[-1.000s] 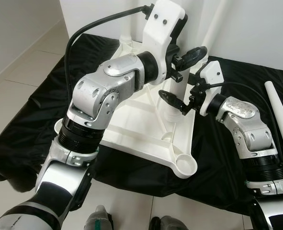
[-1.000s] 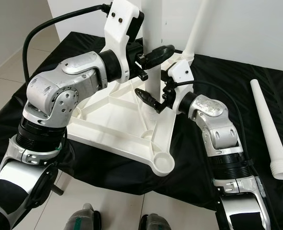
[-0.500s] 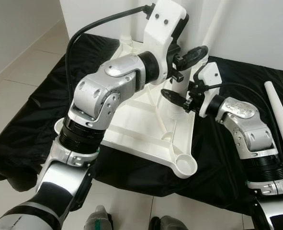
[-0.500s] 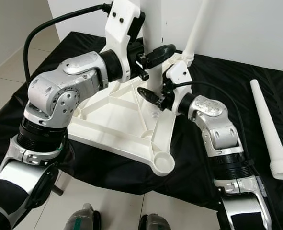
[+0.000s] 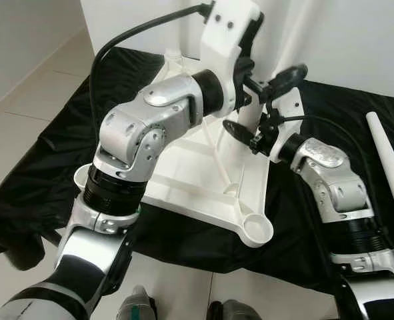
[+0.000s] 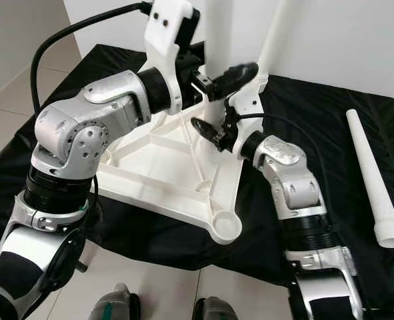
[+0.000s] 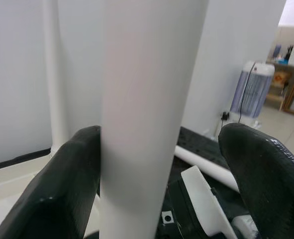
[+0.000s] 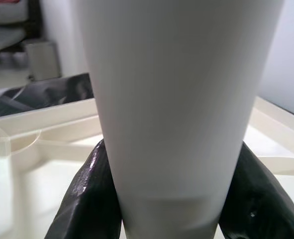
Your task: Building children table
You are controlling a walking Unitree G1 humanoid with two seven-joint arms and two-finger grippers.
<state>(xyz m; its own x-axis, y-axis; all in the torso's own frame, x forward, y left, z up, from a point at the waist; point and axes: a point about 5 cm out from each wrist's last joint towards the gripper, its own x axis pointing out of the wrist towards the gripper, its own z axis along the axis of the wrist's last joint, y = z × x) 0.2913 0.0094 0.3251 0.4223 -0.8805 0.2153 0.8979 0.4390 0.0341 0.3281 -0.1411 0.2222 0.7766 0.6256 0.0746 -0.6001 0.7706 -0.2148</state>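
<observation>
2 grippers work on 1 upright white leg point(image 6: 217, 40). The right gripper point(image 8: 161, 199) is clamped on it low down, a black finger pressed to each side, just above the leg's lower end. The left gripper point(image 7: 161, 164) sits higher on the same leg with its fingers spread: 1 finger point(image 7: 62, 184) touches the leg, the other point(image 7: 266, 174) stands well apart from it, so this one brackets the leg rather than gripping it.

The tabletop lies upside down, ribs showing, on a black cloth point(image 5: 43, 173) spread over a table. The held leg is in the air over the tabletop, in no socket. A 2nd leg point(image 6: 273, 40) stands just behind it at the far edge. The near right corner socket point(image 6: 227, 228) is open, with no leg in it. A 3rd leg point(image 6: 373, 180) lies loose on the cloth, well apart, toward the cloth's right edge.

The step in hand looks like passing the held leg from the left gripper to the right. Next, the left gripper likely needs to let go and move away while the right keeps hold of the leg, to take it to an open socket.
</observation>
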